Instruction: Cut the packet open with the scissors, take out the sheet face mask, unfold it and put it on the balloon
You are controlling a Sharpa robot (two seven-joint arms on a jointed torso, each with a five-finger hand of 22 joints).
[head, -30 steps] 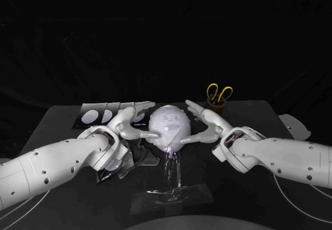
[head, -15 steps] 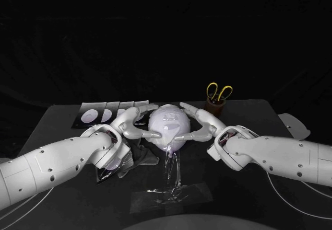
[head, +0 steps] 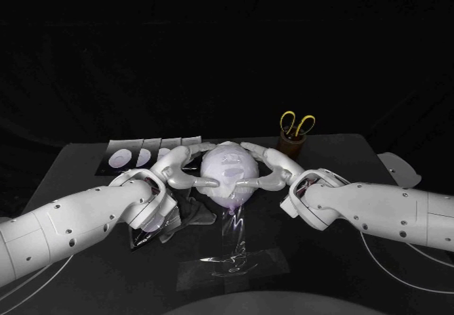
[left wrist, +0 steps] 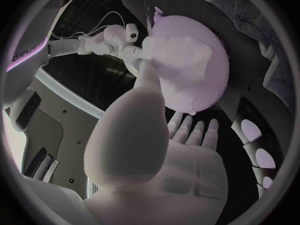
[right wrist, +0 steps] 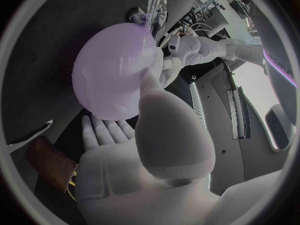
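Note:
The pale balloon (head: 230, 172) stands on a clear stand at the table's middle, with the white sheet mask (left wrist: 181, 55) lying over its face. My left hand (head: 178, 167) and right hand (head: 272, 167) cup its two sides, fingers spread along it. Each thumb presses on the front of the mask. In the left wrist view the left hand (left wrist: 164, 157) reaches the balloon (left wrist: 190, 67) with its thumb tip. The right hand (right wrist: 147, 155) likewise touches the balloon (right wrist: 112, 75). The yellow-handled scissors (head: 298, 124) stand in a brown holder (head: 291, 146) behind the right hand.
Several packets (head: 142, 155) lie in a row at the back left. A dark opened packet (head: 180, 215) lies under my left wrist. A clear film and the stand's base (head: 231, 264) lie near the front edge.
Both hands have closed in from either side. Their fingers, earlier held wider of the balloon, now lie closer to it, and the thumbs are still on its front.

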